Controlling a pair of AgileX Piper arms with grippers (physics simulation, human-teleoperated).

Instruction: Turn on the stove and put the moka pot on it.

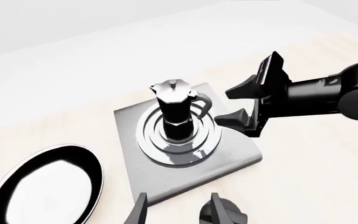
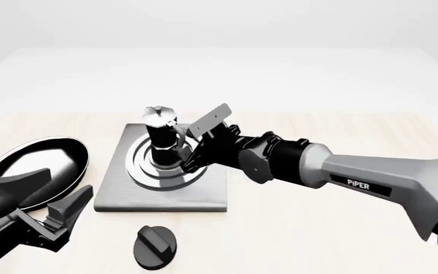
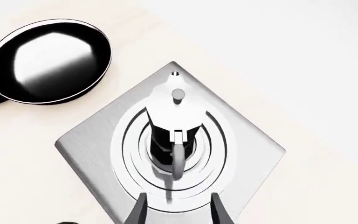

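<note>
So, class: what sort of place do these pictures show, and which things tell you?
Probably a simulated kitchen tabletop, rendered rather than real: a moka pot stands on a flat stove plate, a black frying pan lies beside it, and the pale table sits against blank white surroundings.

Tabletop: pale, cream-toned wood w/ faint grain, matte, running wide across the front view. Its far edge meets a plain white backdrop, no seams, no windows, no furniture visible. Beyond the wood, a white floor-like band fades into the backdrop w/o a clear line. Light is soft, even, diffuse; shadows on the wood are faint and short.
</note>
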